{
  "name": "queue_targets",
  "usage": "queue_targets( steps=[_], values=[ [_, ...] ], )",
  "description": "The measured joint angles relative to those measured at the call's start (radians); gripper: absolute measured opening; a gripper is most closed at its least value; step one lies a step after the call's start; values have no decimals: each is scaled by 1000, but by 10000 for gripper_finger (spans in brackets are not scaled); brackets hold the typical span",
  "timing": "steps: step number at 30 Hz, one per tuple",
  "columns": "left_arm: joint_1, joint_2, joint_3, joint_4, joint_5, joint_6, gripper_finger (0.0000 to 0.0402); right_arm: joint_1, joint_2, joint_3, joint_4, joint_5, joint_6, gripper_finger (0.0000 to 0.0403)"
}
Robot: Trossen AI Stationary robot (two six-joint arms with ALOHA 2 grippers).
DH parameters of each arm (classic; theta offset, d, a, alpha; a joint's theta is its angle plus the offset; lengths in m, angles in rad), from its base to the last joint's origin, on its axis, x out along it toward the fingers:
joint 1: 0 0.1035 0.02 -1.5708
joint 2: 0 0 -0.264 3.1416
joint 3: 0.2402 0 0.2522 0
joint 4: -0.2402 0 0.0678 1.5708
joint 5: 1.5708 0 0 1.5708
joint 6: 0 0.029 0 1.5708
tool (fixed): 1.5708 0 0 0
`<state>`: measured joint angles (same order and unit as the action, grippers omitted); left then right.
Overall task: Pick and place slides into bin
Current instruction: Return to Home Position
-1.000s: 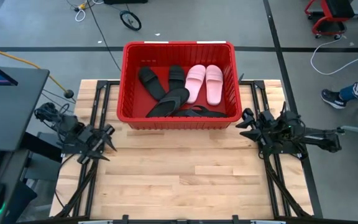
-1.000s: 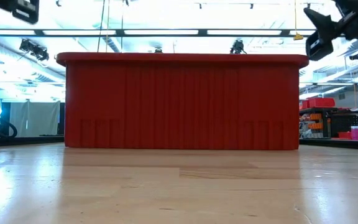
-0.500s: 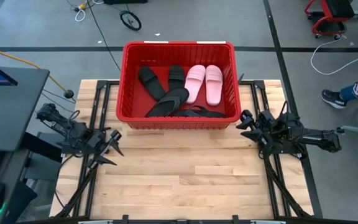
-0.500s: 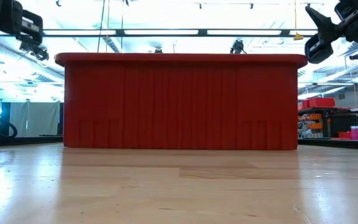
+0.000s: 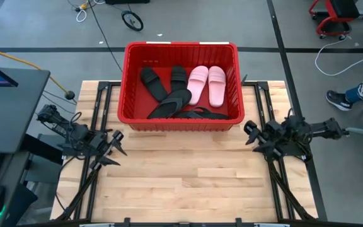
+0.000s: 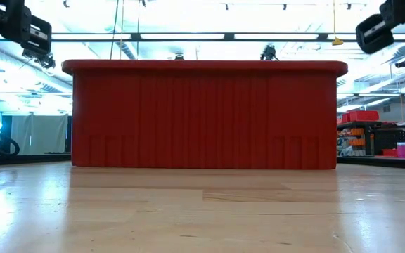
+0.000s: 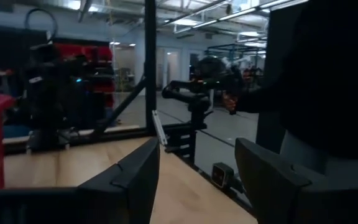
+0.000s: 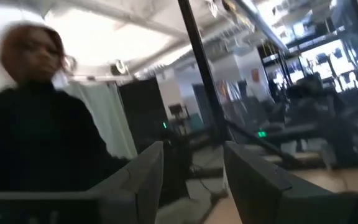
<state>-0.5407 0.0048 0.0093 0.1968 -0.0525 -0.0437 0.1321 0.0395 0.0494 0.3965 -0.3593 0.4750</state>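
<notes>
Inside the bin (image 5: 181, 44) the slides (image 5: 208, 83) lie heaped; my right hand (image 5: 252, 135) has just swung back from the bin's near right corner, spread and empty like my left hand (image 5: 111, 146) off the near left corner, so I judge placing is done.

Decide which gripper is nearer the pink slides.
Right. The right gripper hovers by the corner of the red bin nearest the pink slides; the left gripper waits off the opposite front corner.

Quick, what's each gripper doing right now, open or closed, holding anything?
Left gripper: jaws open, holding nothing.
Right gripper: jaws open, holding nothing.
</notes>
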Motion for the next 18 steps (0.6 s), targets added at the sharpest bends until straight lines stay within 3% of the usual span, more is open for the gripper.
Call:
queue_targets(
  steps=[9, 18],
  values=[
    [0, 2, 0, -16, -13, -24, 210, 171, 48, -17, -17, 14, -275, 175],
    [0, 2, 0, -15, -13, -24, 199, 225, 48, -39, -42, 14, -275, 175]
  ],
)
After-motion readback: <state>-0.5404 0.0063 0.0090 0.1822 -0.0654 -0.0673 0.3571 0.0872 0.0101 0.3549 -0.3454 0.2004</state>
